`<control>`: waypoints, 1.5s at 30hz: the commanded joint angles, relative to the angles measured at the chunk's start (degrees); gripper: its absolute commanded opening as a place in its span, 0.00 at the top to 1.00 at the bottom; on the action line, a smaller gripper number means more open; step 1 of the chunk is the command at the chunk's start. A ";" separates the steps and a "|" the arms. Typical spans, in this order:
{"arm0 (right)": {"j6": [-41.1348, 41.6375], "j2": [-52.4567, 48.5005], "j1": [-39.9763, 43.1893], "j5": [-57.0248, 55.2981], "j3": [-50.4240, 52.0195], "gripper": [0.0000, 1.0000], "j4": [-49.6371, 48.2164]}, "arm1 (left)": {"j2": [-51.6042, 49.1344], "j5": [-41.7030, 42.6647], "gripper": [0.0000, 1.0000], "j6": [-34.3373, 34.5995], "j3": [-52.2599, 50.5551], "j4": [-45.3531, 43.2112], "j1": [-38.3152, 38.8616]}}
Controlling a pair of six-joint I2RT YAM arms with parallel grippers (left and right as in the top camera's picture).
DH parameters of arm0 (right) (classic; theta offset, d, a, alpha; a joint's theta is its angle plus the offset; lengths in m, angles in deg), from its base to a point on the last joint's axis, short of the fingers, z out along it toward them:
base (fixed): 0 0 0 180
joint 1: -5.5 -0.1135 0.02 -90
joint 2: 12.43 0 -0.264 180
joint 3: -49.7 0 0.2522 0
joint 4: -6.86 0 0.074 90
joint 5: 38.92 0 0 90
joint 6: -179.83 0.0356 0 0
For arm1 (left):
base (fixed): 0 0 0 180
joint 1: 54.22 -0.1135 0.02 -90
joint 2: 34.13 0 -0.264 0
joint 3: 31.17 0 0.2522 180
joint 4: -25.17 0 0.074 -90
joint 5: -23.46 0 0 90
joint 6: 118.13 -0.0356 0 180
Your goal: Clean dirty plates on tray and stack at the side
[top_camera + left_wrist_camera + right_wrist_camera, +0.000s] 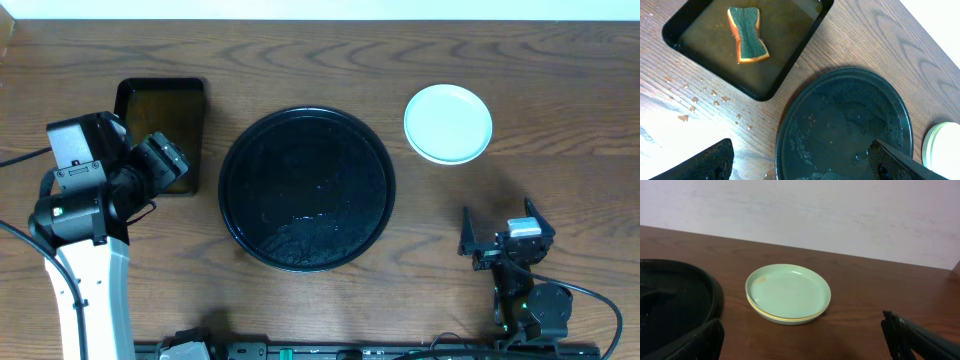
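Overhead view: a large round black tray (305, 190), wet and glossy, sits mid-frame on a wooden desk (300, 50). The plates (448, 123) are stacked at upper right, apart from it, a mint one on top. At left, the left end effector (800, 167) gapes wide near a rectangular tray (671, 36) of brown liquid holding 1 sponge (747, 35). At lower right, the right end effector (498, 212) is wide, gripping nothing.

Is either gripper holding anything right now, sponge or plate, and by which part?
Nothing is held. Both the left gripper and right gripper are open and empty; the sponge lies in the rectangular tray, the plates sit stacked on the table.
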State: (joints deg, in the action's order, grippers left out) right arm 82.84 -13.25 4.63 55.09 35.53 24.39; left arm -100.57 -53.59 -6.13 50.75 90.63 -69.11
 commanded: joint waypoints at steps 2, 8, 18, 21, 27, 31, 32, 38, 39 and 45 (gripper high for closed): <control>-0.81 0.50 0.46 -0.57 0.09 0.01 0.28 | -0.20 -2.25 0.13 -3.08 0.39 3.17 -0.20; -0.81 0.50 0.46 -0.57 0.09 0.01 0.28 | 0.31 -0.11 0.14 -3.96 -0.70 7.80 1.70; -0.81 0.50 0.46 -0.57 0.09 0.01 0.28 | 7.69 -0.15 0.13 -22.43 -18.25 -7.08 10.14; -0.81 0.50 0.46 -0.57 0.09 0.01 0.28 | 11.50 -0.09 0.13 -22.40 -25.53 -12.57 10.75; -0.81 0.50 0.46 -0.57 0.09 0.01 0.28 | 19.50 0.57 0.13 -22.40 -39.52 -27.19 12.63; -0.81 0.50 0.46 -0.57 0.09 0.01 0.28 | 25.77 0.55 0.13 -22.43 -47.34 -34.73 15.21; -0.81 0.50 0.46 -0.57 0.09 0.01 0.28 | 26.77 0.52 0.13 -22.43 -48.22 -35.36 15.45; -0.81 0.50 0.46 -0.57 0.09 0.01 0.28 | 35.74 0.52 0.13 -22.67 -54.82 -40.39 16.37; -0.81 0.50 0.46 -0.57 0.09 0.01 0.28 | 37.09 0.52 0.13 -22.93 -55.65 -40.79 16.37; -0.81 0.50 0.46 -0.57 0.09 0.01 0.28 | 44.81 0.55 0.13 -23.52 -60.15 -42.64 16.37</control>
State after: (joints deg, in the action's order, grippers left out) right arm 82.84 -13.25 4.63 55.04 35.53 24.41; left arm -58.73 -53.31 -28.45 -7.65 48.97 -52.96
